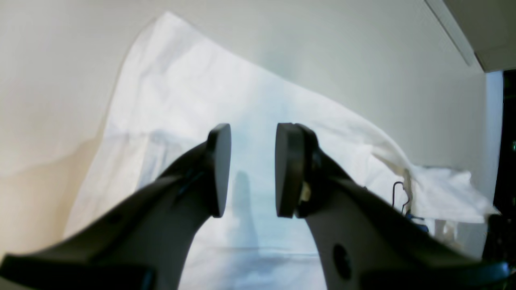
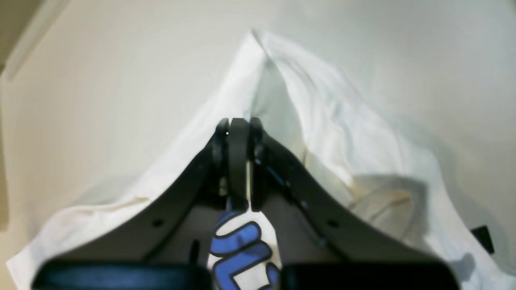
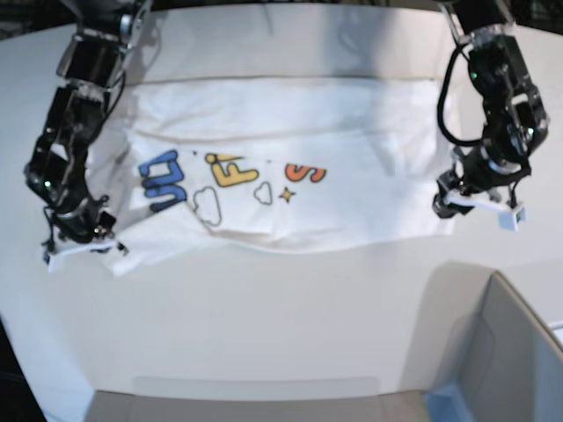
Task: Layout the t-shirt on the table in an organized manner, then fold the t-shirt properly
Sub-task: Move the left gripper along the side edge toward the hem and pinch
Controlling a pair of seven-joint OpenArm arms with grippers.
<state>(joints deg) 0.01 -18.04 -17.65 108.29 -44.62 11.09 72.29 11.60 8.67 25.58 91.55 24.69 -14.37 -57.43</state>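
Two grippers are seen at the t-shirt (image 3: 290,167), which is spread across the upper middle of the table (image 3: 264,316) in the base view. The right gripper (image 2: 238,133) is clamped on the cloth; the left gripper (image 1: 253,169) is held parted above it.

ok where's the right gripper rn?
Base view, left side: right gripper sits at the t-shirt's lower-left corner, shut on the fabric just below the blue lettering.

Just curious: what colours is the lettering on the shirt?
Blue, yellow and orange-red lettering, clearest in the base view.
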